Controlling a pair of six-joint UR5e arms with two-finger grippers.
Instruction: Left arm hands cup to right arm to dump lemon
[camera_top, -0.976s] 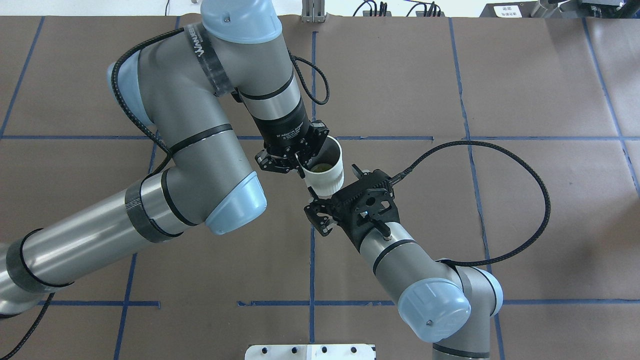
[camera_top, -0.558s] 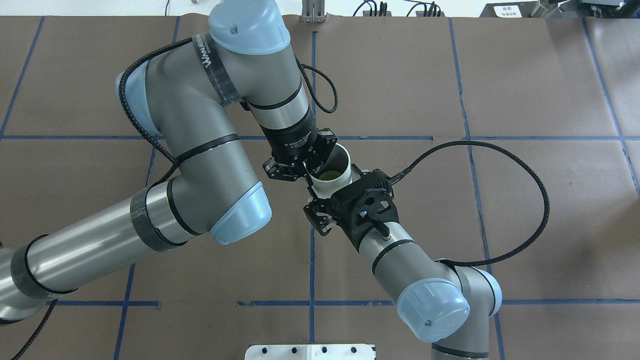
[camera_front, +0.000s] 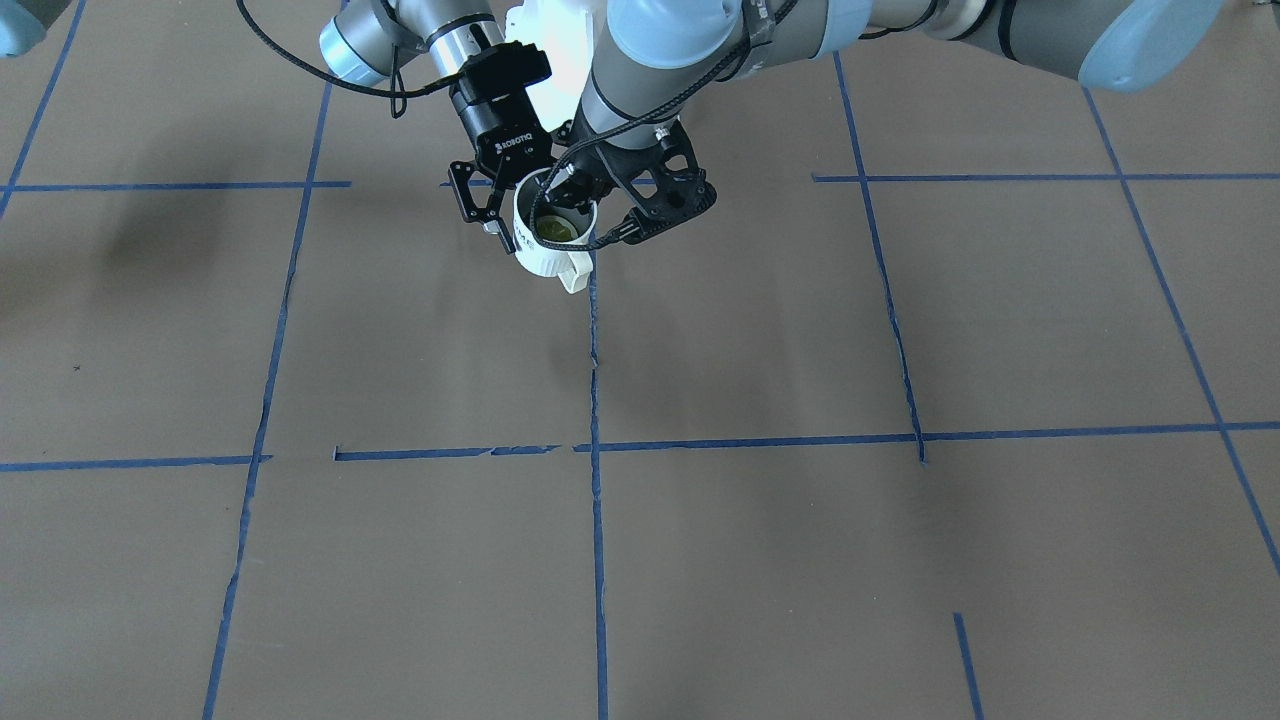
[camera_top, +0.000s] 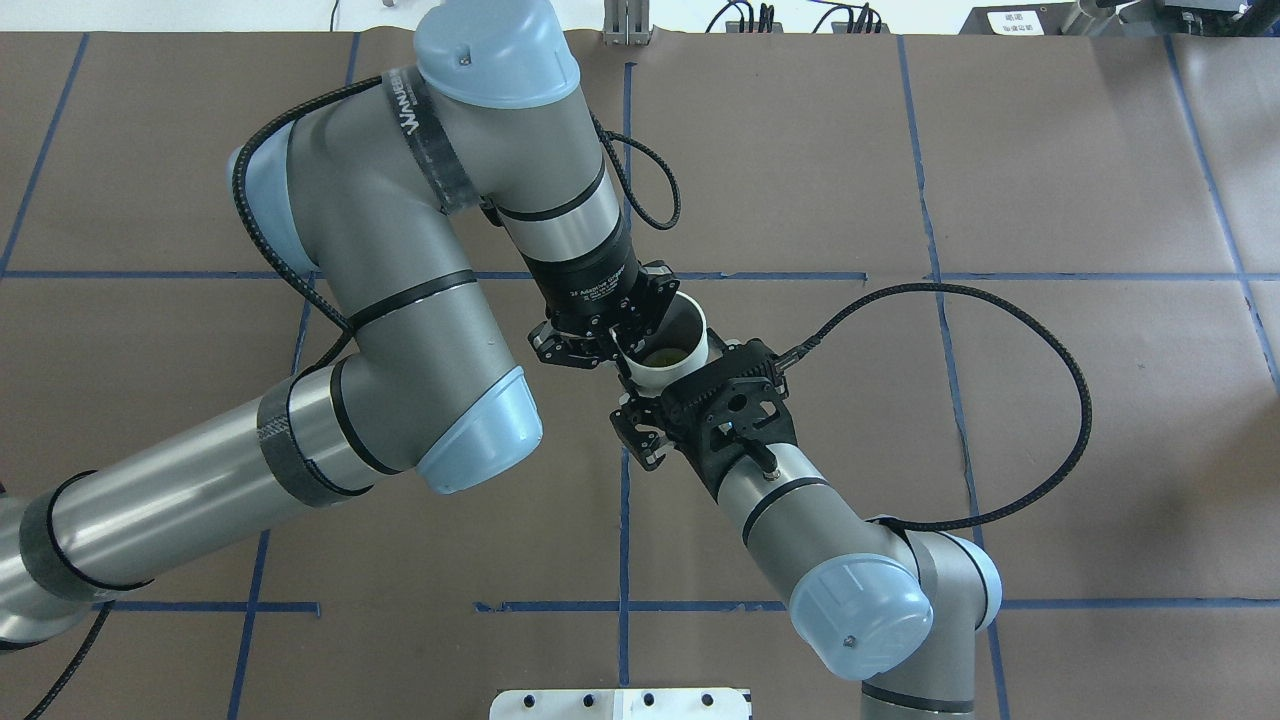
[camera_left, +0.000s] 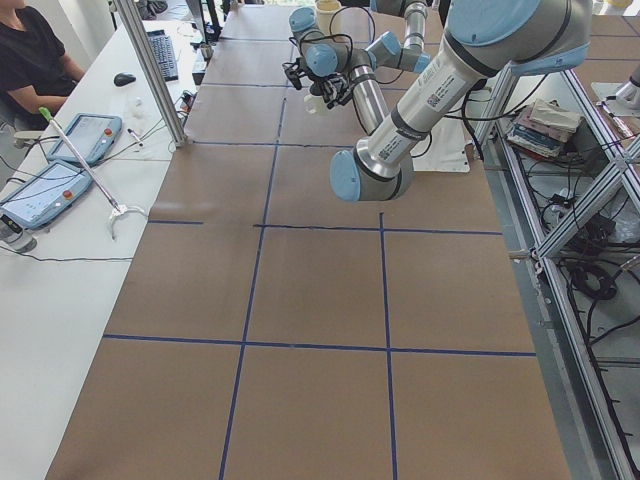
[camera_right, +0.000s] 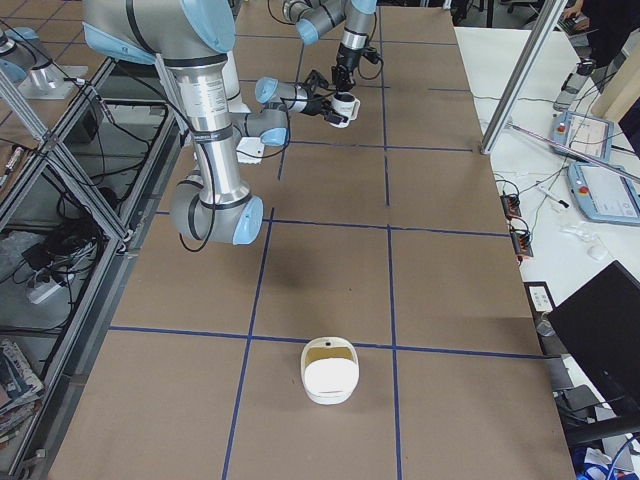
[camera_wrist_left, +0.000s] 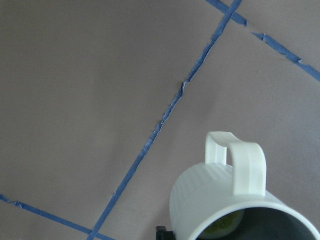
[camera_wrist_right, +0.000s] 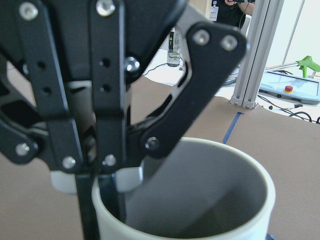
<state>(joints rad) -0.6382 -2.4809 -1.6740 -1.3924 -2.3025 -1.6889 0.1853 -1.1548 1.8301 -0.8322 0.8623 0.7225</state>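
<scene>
One white ribbed mug (camera_top: 684, 318) aloft over brown blue-taped table (camera_top: 1000, 150) | small yellow-green lemon (camera_top: 662, 355) inside | thick grey left arm (camera_top: 400, 300): black open-frame gripper (camera_top: 617, 345) clenched on mug rim | slim silver right arm (camera_top: 800, 520): black ROBOTIQ gripper (camera_front: 522, 212) spread wide, flanking mug wall

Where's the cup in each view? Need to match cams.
Front-facing: cup upper centre-left.
Overhead: cup at centre.
Exterior left: cup tiny, top centre.
Exterior right: cup small, top centre.
Left wrist: cup bottom right, handle up.
Right wrist: cup fills the bottom.
Shared landmark: blue tape line next to it.
</scene>
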